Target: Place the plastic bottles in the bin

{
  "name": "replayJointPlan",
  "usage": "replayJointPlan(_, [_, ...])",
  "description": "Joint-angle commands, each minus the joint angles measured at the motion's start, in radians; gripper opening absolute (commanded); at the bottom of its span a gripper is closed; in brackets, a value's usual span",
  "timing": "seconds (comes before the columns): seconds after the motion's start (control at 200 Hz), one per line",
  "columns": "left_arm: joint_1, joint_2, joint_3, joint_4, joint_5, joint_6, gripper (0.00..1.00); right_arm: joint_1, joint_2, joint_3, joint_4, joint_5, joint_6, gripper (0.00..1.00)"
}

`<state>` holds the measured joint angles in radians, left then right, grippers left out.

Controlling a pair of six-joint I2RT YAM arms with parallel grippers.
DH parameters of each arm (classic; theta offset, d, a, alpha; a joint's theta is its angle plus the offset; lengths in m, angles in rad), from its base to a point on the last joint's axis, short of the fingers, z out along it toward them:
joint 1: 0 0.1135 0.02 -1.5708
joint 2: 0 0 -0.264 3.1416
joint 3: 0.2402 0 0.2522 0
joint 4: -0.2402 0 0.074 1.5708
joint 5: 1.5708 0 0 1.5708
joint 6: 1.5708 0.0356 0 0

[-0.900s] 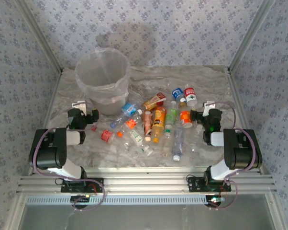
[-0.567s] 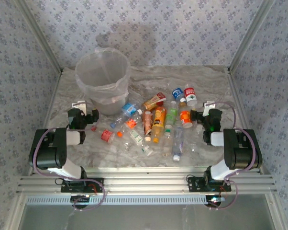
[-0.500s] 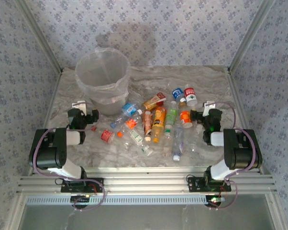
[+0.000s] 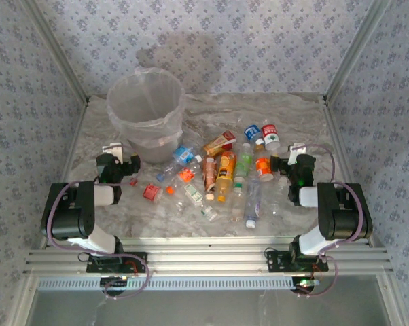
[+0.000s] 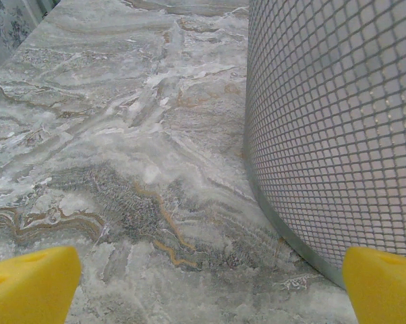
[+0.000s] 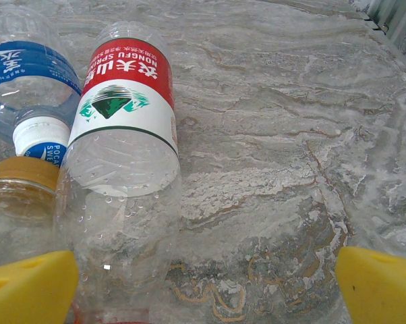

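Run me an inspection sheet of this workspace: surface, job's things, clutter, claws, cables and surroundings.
Surface: marbled grey table, no spills seen.
Job's things: bin upright at far left, bag-lined; plastic bottles lying scattered to its right.
Clutter: nothing seen.
Claws: left claw open, empty, beside the bin; right claw open, empty, facing a red-labelled bottle.
Cables: purple cables looped at both arms, off the bottles.
Surroundings: patterned walls, aluminium frame.
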<state>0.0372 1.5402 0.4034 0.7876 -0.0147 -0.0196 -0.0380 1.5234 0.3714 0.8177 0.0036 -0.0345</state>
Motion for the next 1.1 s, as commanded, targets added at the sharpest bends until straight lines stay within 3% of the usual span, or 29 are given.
replayJointPlan(0.0, [-0.004, -0.005, 0.011, 0.026, 0.009, -0.011, 1.0, -0.001, 0.002, 0.019, -0.003, -0.001, 0.012, 1.0])
replayJointPlan(0.24, [-0.005, -0.062, -0.045, 0.081, 0.008, -0.011, 1.0, 0.004, -0.053, -0.011, 0.01, 0.021, 0.013, 1.0])
replayJointPlan(0.51, [-0.06, -0.314, -0.015, -0.192, -0.098, -0.021, 1.0, 0.047, -0.363, -0.022, -0.24, 0.079, 0.039, 1.0])
replayJointPlan(0.785, [-0.273, -0.588, 0.108, -0.588, -0.168, -0.196, 1.0, 0.131, -0.634, 0.088, -0.646, 0.129, 0.199, 1.0])
replayJointPlan(0.904, [-0.396, -0.644, 0.186, -0.729, -0.102, -0.267, 1.0, 0.163, -0.651, 0.193, -0.875, 0.155, 0.338, 1.0])
replayJointPlan(1.099, [-0.599, -0.592, 0.383, -0.918, 0.054, -0.247, 1.0, 0.193, -0.616, 0.3, -1.135, 0.158, 0.444, 1.0])
